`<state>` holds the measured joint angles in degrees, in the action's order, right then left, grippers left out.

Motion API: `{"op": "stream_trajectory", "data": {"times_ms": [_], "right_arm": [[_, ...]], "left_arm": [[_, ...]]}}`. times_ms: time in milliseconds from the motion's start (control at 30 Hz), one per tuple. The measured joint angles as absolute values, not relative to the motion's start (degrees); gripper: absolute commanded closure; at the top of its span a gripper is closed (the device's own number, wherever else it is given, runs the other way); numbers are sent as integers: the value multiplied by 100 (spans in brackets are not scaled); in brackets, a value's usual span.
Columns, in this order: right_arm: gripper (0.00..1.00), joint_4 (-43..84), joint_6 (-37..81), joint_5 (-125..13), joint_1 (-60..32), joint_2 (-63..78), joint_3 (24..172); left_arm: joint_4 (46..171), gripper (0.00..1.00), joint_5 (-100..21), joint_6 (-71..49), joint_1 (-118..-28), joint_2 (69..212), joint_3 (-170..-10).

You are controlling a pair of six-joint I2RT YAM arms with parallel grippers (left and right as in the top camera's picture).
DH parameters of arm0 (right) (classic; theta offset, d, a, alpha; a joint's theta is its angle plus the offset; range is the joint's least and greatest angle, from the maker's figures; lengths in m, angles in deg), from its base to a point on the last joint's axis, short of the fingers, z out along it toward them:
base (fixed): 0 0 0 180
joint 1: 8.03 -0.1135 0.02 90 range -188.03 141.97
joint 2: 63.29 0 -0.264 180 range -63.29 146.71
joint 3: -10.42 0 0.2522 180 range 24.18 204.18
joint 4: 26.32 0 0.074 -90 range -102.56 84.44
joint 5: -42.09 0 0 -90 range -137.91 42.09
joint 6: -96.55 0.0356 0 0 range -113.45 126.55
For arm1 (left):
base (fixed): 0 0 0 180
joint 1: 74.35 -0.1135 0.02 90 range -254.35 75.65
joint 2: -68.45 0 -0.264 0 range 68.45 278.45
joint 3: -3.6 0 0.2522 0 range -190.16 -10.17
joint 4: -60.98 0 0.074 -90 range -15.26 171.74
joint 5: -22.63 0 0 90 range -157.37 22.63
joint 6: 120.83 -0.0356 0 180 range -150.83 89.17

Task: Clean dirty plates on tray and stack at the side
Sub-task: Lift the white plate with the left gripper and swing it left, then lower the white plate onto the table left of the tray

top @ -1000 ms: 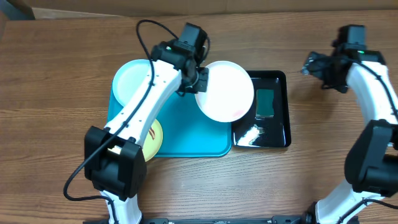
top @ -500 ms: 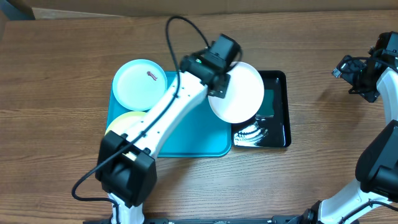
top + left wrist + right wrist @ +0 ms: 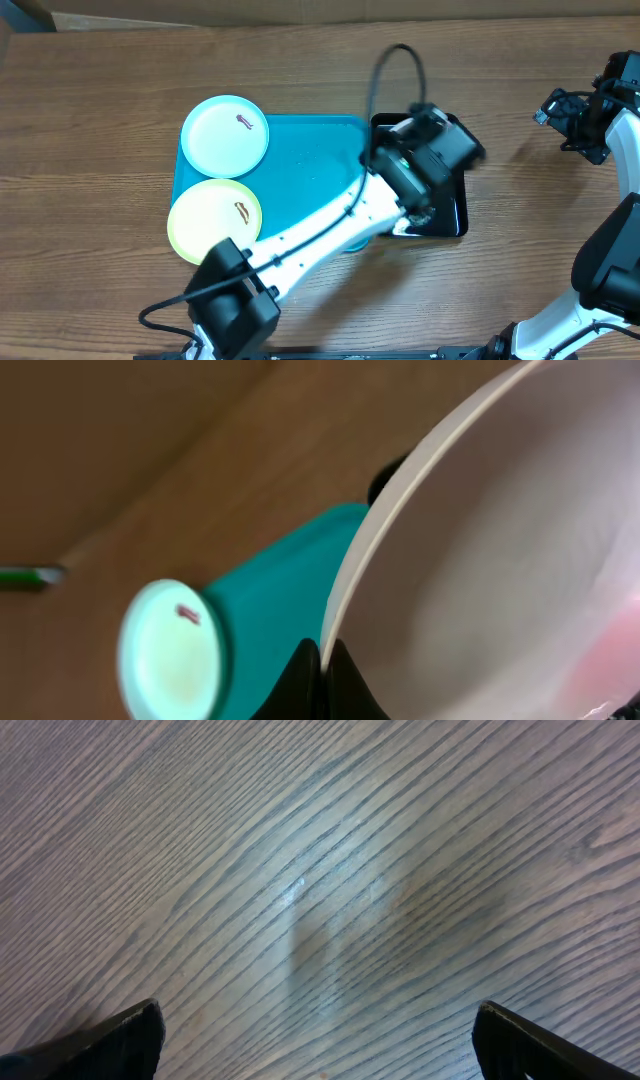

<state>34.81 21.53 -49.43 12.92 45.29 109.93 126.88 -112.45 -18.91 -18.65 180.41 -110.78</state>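
Swings white plate (image 3: 500,560), rim pinched in closed left gripper (image 3: 320,665), off turquoise tray (image 3: 310,170) to over black tray (image 3: 455,215), probably for cleaning. Leaves smeared aqua plate (image 3: 225,135) and yellow-green plate (image 3: 213,222) on turquoise tray. Keeps right gripper (image 3: 320,1040) spread wide, empty.

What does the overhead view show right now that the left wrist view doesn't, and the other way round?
Overhead only: the yellow-green plate on the turquoise tray, the black tray beside it under the left arm, and the right gripper far off to the side. Clear in left wrist only: the white plate, clamped at its rim by the left gripper, with a pinkish smear; overhead the arm hides most of it. Both: the pale aqua plate with its smear, on the turquoise tray.
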Motion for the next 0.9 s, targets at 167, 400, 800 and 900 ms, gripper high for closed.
{"op": "stream_trajectory", "data": {"times_ms": [167,400,800,900], "right_arm": [[0,3479,2155,-4943,1292,4529,10993],[0,3481,2153,-4943,1295,4529,10993],[0,3479,2151,-4943,1295,4529,10993],[0,3479,2153,-4943,1295,4529,10993]], "left_arm": [[12574,96,-12270,-2192,-1353,18041,-11078],[12524,96,-13206,-2315,-973,18041,-11078],[12284,96,-13551,-2352,-947,18041,-11078],[12284,96,-13538,-2332,-947,18041,-11078]]}}
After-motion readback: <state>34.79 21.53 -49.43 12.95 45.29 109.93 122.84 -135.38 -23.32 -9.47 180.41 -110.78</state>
